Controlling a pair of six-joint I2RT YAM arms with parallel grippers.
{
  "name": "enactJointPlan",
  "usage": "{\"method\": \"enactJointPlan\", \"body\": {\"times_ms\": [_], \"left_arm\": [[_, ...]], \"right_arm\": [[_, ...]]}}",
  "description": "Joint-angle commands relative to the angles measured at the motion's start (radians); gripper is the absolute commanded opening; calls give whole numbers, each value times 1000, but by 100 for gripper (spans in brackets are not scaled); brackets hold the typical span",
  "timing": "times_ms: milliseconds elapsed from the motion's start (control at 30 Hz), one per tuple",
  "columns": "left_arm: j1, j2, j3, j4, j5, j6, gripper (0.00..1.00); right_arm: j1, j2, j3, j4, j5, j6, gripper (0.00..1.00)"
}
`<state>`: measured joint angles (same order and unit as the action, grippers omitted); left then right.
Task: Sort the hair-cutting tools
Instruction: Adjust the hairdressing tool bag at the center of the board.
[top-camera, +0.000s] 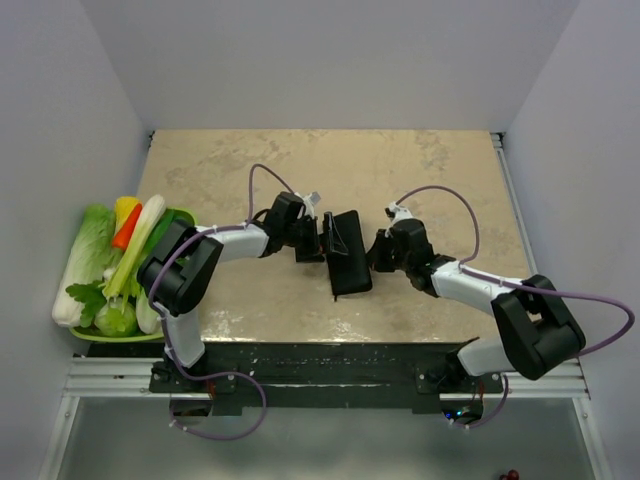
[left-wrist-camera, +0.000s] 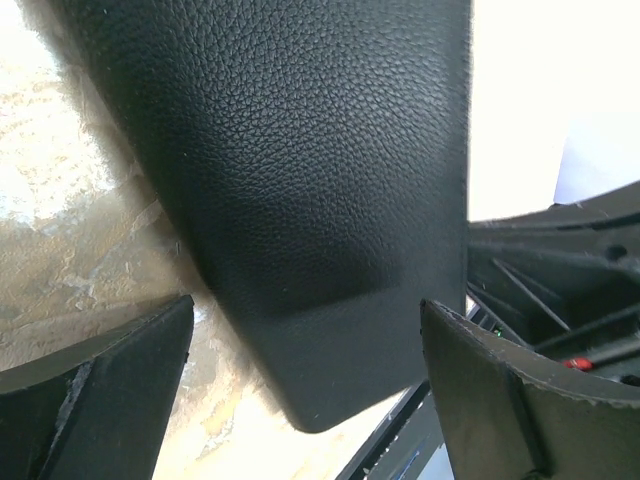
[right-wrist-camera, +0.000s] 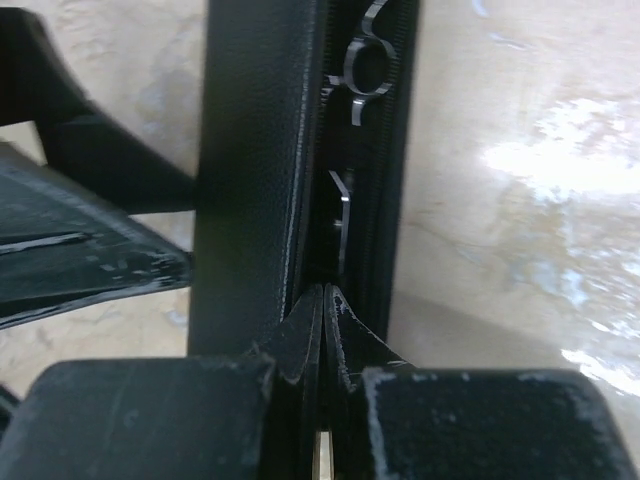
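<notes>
Beige table (top-camera: 430, 180), top view: case (top-camera: 348, 250) mid-table, left gripper (top-camera: 312, 238) and right gripper (top-camera: 378, 250) flanking it.
Left wrist: jaws wide apart, case between them, ungripped, so it may flop shut.
Right wrist: tips pinched closed at the fold, apparently empty. Scissors (right-wrist-camera: 365, 65) sit deeper inside, and a pull could drag the case.

No text, label, brand, number or sign can be read in any of the three views.
</notes>
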<state>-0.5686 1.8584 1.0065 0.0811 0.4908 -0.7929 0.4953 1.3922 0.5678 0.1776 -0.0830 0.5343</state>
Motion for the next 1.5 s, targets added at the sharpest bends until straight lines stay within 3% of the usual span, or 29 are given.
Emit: {"method": "enactJointPlan", "body": {"times_ms": [0,233,433,633,767,967,1133,1267,1467], "left_arm": [[7,-4,-5,16,8,9,99],[6,-147,-42,-50,-49,30,99],[6,-426,-35,-265,-201,90,99],[7,-591,-57,-352,-250,104,99],[7,-610,-77,-356,-255,104,99],[7,-587,-120,-310,-247,101,99],[6,-509,-167,-196,-212,87,99],[6,-453,-197,-118,-192,73,99],[7,-494,-146,-204,-228,99,99]], "right_arm": [[0,-41,-3,121,-161,-10,0],[2,-82,-6,223,-308,24,0],[35,-64,18,233,-313,24,0],[141,48,81,263,-271,23,0],[224,132,132,272,-251,20,0],[233,142,138,246,-224,1,0],[241,76,136,159,-167,-54,0],[256,142,171,138,-179,-71,0],[284,269,190,192,-187,-53,0]]}}
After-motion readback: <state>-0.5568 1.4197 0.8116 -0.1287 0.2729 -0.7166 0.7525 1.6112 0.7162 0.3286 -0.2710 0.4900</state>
